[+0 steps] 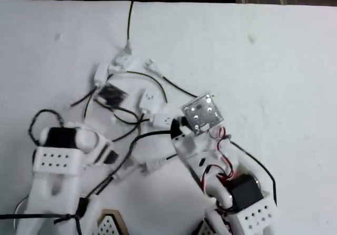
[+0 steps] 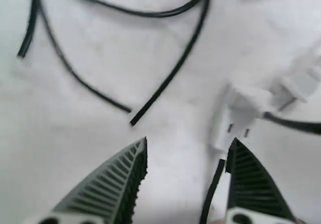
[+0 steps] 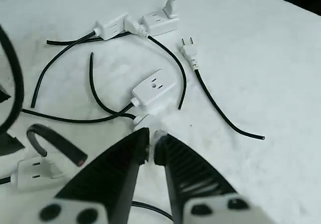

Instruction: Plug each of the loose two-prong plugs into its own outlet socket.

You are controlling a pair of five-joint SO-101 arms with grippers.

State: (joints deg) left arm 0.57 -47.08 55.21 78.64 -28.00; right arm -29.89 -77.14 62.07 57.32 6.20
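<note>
High view: white tabletop (image 1: pixel 284 61) with white plugs, white socket blocks and thin black cables (image 1: pixel 131 127) tangled ahead of and between the two arms.
Left pincer (image 2: pixel 189 142): wide open, low over the tabletop. Its fingers (image 2: pixel 118 181) are dark, ribbed wedges.
Near socket block: white, smooth plastic, with two dark slots in its face. It lies just ahead of one fingertip, outside the gap. A black cable runs off its far end.
Right pincer (image 3: pixel 150 136): narrow, with the black ribbed fingers almost together.
White piece (image 3: pixel 144 119): sits right at the right pincer's tips, against the socket block. Can't tell whether it is clamped.
Socket block (image 3: pixel 153 88): white and boxy, slots facing up, just beyond the white piece. A black cable leaves one end.
Loose plug (image 3: pixel 189 48): white with two bare prongs, flat on the tabletop, well apart from the right pincer and beyond the socket block to one side. Its black cable trails off to a free end.
Far pair (image 3: pixel 135 25): two white pieces joined end to end, farther off. A seated plug (image 3: pixel 172 3) with a black cable sits in one of them.
Side block (image 3: pixel 35 169): white, two slots showing, beside the right pincer.
</note>
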